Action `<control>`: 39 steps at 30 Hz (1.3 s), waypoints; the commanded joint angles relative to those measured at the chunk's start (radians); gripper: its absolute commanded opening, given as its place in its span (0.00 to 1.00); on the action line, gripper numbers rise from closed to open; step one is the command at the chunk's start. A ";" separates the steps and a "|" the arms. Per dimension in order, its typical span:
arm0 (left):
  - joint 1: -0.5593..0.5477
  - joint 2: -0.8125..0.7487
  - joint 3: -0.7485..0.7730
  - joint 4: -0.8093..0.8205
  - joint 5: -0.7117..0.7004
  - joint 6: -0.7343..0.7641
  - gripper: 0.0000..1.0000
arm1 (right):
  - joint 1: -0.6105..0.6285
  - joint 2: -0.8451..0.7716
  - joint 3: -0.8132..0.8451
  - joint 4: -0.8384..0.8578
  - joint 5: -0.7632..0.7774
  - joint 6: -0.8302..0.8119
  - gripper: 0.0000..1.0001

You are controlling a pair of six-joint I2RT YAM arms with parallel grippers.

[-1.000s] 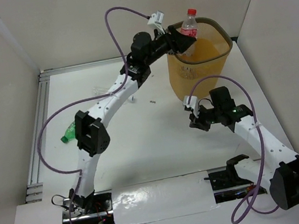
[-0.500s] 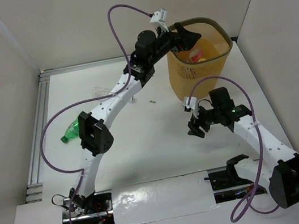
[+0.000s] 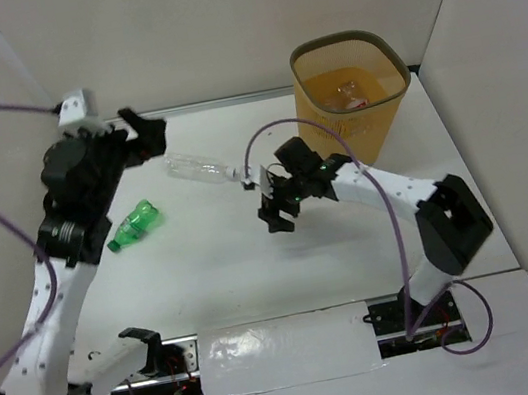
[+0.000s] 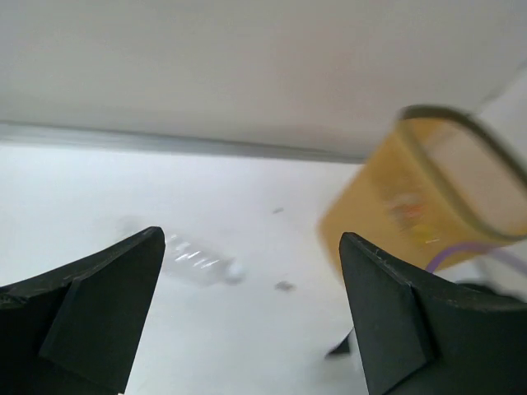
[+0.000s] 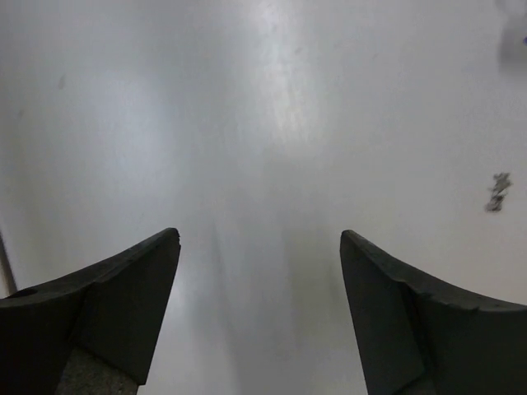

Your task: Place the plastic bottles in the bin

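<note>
I had both tools spread wide, holding nothing. The left gripper (image 3: 143, 128) hung well left of the bin (image 3: 340, 134), near a clear bottle (image 3: 196, 168). The right gripper (image 3: 277, 212) hovered nearer the bin's left side. A green bottle (image 3: 135, 225) lay farthest left, and another bottle (image 3: 353, 91) sat inside the bin.

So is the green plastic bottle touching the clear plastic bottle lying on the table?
Apart. The top external view shows the green plastic bottle and the clear plastic bottle lying with a strip of bare white table between them.
</note>
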 commanded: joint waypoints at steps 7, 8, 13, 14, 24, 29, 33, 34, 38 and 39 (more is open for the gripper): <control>0.142 -0.220 -0.284 -0.382 -0.254 0.119 1.00 | 0.032 0.449 0.558 0.143 0.223 0.241 1.00; 0.153 -0.220 -0.294 -0.417 -0.254 0.103 1.00 | 0.032 0.493 0.618 0.123 0.240 0.241 1.00; 0.198 -0.183 -0.350 -0.449 -0.275 0.065 1.00 | 0.042 0.737 0.945 0.044 0.231 0.228 1.00; 0.198 -0.171 -0.369 -0.449 -0.275 0.084 1.00 | 0.051 0.764 0.977 0.043 0.231 0.228 1.00; 0.187 -0.144 -0.543 -0.295 -0.286 0.274 1.00 | 0.080 0.939 1.114 0.134 0.255 0.230 1.00; 0.187 -0.119 -0.602 -0.164 -0.252 0.345 1.00 | 0.080 1.008 1.125 0.180 0.323 0.221 1.00; 0.187 -0.036 -0.602 -0.112 -0.234 0.368 1.00 | 0.080 1.049 1.148 0.180 0.325 0.202 1.00; 0.187 0.001 -0.602 -0.097 -0.234 0.377 1.00 | 0.080 1.049 1.148 0.169 0.305 0.202 0.96; 0.187 0.076 -0.582 -0.041 -0.225 0.410 1.00 | 0.068 1.037 1.135 0.145 0.248 0.224 0.72; 0.187 0.113 -0.571 -0.031 -0.215 0.431 1.00 | 0.055 1.028 1.135 0.134 0.225 0.240 0.60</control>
